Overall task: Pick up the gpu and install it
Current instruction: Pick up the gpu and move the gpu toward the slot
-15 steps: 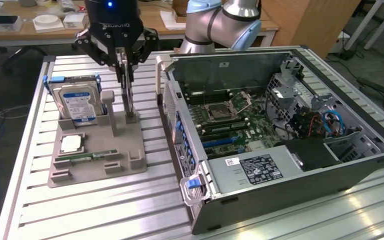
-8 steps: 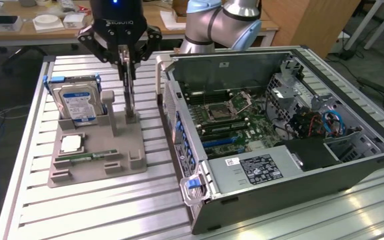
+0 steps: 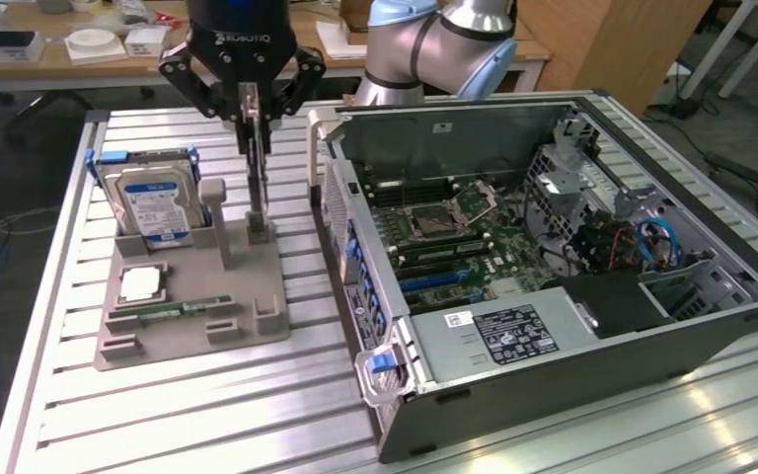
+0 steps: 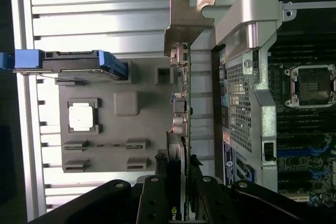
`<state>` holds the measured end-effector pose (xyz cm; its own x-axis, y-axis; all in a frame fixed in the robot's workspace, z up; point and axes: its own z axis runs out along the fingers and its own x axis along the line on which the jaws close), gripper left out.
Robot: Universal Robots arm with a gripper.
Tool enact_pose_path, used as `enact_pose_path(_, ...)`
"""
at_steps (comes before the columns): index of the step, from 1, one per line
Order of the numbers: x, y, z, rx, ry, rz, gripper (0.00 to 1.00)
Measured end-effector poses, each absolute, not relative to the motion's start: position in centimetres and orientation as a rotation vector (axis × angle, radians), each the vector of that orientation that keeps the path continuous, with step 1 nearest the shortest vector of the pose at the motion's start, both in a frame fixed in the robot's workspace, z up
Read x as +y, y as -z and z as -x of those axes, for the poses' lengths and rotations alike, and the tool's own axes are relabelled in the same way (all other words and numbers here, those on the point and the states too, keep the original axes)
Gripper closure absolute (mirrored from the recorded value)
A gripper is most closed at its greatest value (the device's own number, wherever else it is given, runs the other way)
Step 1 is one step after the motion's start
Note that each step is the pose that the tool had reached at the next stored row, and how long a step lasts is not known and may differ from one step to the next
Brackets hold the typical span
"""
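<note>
The gpu is a thin dark card seen edge-on, hanging upright with its lower end at the grey holder. My gripper is shut on its top edge, directly above the holder. In the wrist view the gpu runs as a narrow strip away from the gripper, ending in its silvery metal bracket. Whether the card's lower end still sits in the holder's slot, I cannot tell. The open computer case lies to the exterior view's right, its motherboard exposed.
A silver hard drive with blue rails stands in the holder's far end. A processor chip and a green memory stick lie in the holder. The case's perforated rear wall rises close beside the card. A wooden desk runs behind the table.
</note>
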<state>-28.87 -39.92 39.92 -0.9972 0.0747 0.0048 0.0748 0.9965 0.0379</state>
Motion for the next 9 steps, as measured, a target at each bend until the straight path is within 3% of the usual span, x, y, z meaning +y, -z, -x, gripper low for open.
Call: enact_pose_path(9, -39.93, -40.83, 28.56, -3.135, 0.060, 0.117, 0.74)
